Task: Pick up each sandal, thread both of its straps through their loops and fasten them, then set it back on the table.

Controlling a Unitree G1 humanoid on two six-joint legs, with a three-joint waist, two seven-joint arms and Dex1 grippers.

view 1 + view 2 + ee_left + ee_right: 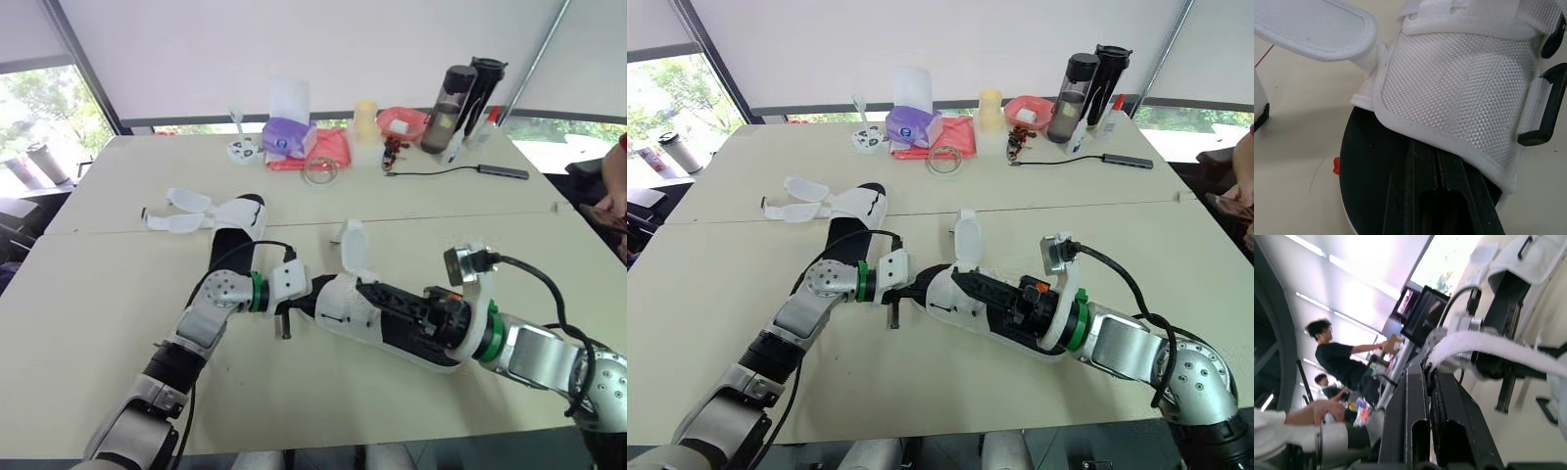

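The white mesh sandal with a black sole (345, 305) is on the near side of the beige table's seam (118, 230). Its long axis runs left to right, angling nearer at the right end, and one strap flap stands up. The left gripper (308, 300) has its fingers together, with the tips tucked under the mesh upper. The right gripper (1426, 377) is clamped on a white strap (1498, 350). Well beyond the seam, a red bowl (387, 127) holds something small and white.

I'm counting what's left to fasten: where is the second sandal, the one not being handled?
In the eye views, the second sandal lies on the table on the robot's left, straps splayed open, just beyond the left arm.
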